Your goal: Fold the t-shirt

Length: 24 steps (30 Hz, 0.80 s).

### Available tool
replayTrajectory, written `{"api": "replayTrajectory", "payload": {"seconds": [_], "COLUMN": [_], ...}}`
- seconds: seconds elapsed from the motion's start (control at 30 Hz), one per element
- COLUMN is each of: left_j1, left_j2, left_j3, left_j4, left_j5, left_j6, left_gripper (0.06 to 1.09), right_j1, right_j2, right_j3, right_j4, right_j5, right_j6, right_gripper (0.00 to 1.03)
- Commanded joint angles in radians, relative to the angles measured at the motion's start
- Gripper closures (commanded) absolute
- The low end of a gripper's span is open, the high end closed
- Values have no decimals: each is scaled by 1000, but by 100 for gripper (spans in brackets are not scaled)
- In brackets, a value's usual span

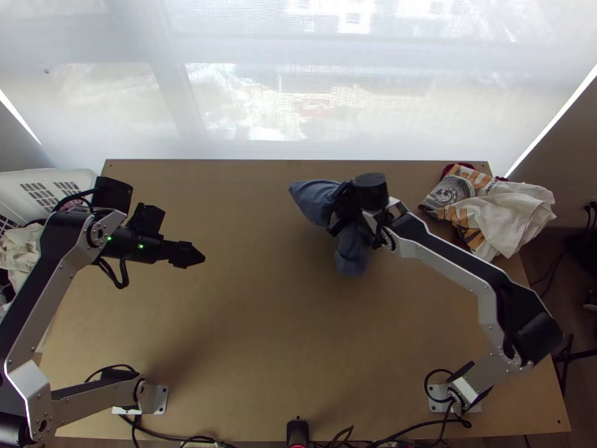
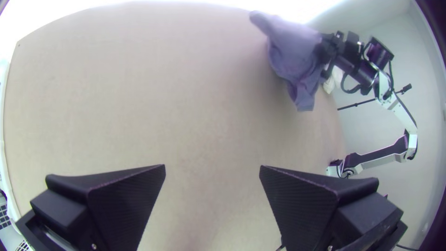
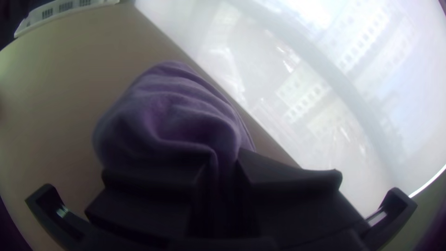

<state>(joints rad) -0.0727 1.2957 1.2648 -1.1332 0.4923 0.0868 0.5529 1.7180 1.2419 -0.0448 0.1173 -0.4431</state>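
Has behind the table [image 1: 239,336] a window [image 1: 246,97], at left a basket [image 1: 19,183] with cloths [image 1: 19,250] inside, at far right corner a clothes pile [image 1: 515,213]. Has also a shirt [image 1: 317,198] in the right gripper [image 1: 342,210].

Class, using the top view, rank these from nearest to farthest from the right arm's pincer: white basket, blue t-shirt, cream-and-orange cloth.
1. Blue t-shirt: held in the right pincer.
2. Cream-and-orange cloth: at the table's far right corner.
3. White basket: at the far left.
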Motion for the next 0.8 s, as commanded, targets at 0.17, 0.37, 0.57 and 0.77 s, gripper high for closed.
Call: {"api": "replayTrajectory", "payload": {"seconds": [0.17,0.37,0.57,0.77], "left_j1": [2,7,10,8], "left_j2": [-53,-93,-115,-118], "left_j3": [-42,-91,-124,-136], "left_j4": [0,0,0,0], "left_j5": [-1,-1,-1,-1], "left_j6": [1,7,11,18], "left_gripper": [10,10,10,10], "right_j1": [-214,-466,-805,-1099], "right_j2": [-325,-437,-469,-425], "right_j3": [25,28,45,90], "right_j4": [-116,-132,-119,-76], "right_j5": [-27,-91,-226,-355], "right_j6": [26,47,49,44], "right_gripper": [100,100,100,100]}}
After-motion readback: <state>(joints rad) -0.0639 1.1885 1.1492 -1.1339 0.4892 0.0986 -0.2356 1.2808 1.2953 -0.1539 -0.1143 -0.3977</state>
